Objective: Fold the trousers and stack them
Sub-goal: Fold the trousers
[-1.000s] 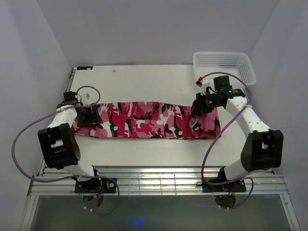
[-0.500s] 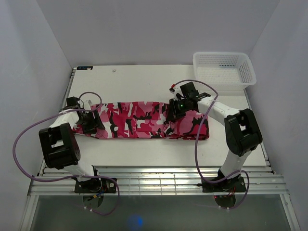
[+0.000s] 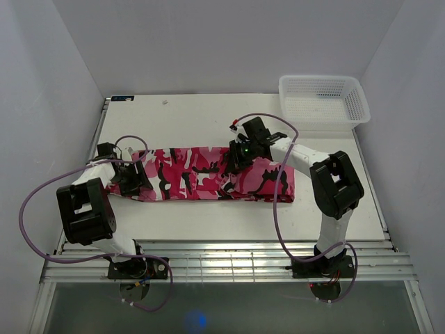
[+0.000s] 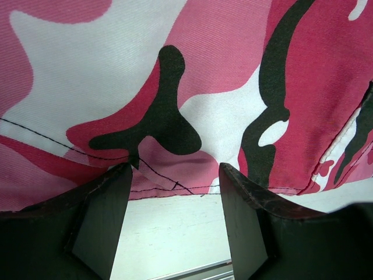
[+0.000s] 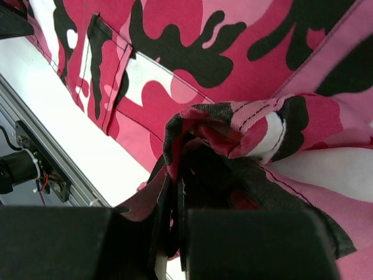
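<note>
The trousers (image 3: 188, 174) lie stretched left to right across the middle of the table (image 3: 195, 118), and the job in hand looks like the first fold, end over end. The right gripper (image 3: 235, 161) has its jaws clamped tight on a bunched wad of cloth from the right-hand end of the trousers. It holds that wad over the middle of the garment, so the stretch on the right is doubled over with a rounded crease at its far right. Up close, the pinched cloth is crumpled at the fingertips with flat fabric spread below it.

The left gripper (image 3: 135, 182) sits at the other end of the trousers, low over the near edge. Its fingers (image 4: 105, 204) stand apart with the cloth's edge and bare table between them. The stitched hem lies right at their tips, not pinched. Whether they press on the cloth I cannot tell.

I'd reckon the fold is about half made. The next move calls for the right arm to carry its end leftwards, low and level, to meet the end by the left gripper, with the edges lined up before letting go. The cloth is soft and may drag or wrinkle underneath, so the left end wants pinning. The white basket (image 3: 323, 101) stands at the far right corner, well apart from it all
</note>
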Motion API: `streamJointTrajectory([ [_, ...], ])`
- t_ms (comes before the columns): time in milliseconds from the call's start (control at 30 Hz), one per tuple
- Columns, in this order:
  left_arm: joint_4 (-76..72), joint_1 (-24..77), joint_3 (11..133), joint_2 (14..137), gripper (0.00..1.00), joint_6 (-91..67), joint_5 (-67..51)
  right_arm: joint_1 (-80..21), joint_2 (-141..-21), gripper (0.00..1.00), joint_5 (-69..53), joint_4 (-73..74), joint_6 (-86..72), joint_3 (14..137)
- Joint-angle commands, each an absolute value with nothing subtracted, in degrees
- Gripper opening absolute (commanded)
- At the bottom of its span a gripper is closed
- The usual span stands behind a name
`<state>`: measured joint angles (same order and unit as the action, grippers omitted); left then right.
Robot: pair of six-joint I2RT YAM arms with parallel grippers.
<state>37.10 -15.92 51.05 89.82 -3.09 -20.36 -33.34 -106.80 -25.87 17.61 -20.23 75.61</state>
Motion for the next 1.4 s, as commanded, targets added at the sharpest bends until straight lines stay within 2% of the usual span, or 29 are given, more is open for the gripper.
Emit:
streamJointTrajectory([
  [0, 37.0, -16.0, 49.5, 89.1, 0.73, -3.0, -18.6, -34.7, -108.8, 0.08, -25.8, 14.6, -22.3, 80.8],
  [267, 36.9, -15.9, 49.1, 88.8, 0.73, -3.0, -18.8, -37.3, -113.4, 0.08, -26.4, 15.0, -22.8, 86.7],
  [1167, 36.9, -16.0, 49.1, 90.3, 0.73, -2.6, -19.2, -41.8, -119.0, 0.08, -27.9, 11.0, -27.0, 88.3],
  [1200, 36.9, -15.9, 49.0, 90.2, 0.74, -2.6, -19.1, -41.9, -119.3, 0.12, -28.2, 10.7, -26.9, 88.2],
  [1233, 36.9, -15.9, 49.1, 90.1, 0.75, -2.6, -19.2, -41.9, -119.4, 0.21, -28.7, 10.7, -26.6, 88.2],
  [1267, 37.0, -16.0, 49.2, 89.9, 0.76, -2.6, -19.9, -41.9, -119.4, 0.33, -29.1, 10.7, -26.5, 88.4],
  [1300, 37.3, -15.9, 49.7, 89.4, 0.77, -2.5, -20.7, -41.9, -119.2, 0.58, -29.5, 10.9, -26.0, 88.8],
  [1367, 37.4, -16.0, 50.2, 88.0, 0.78, -2.3, -23.1, -41.7, -118.6, 0.78, -30.3, 11.4, -24.7, 90.8],
])
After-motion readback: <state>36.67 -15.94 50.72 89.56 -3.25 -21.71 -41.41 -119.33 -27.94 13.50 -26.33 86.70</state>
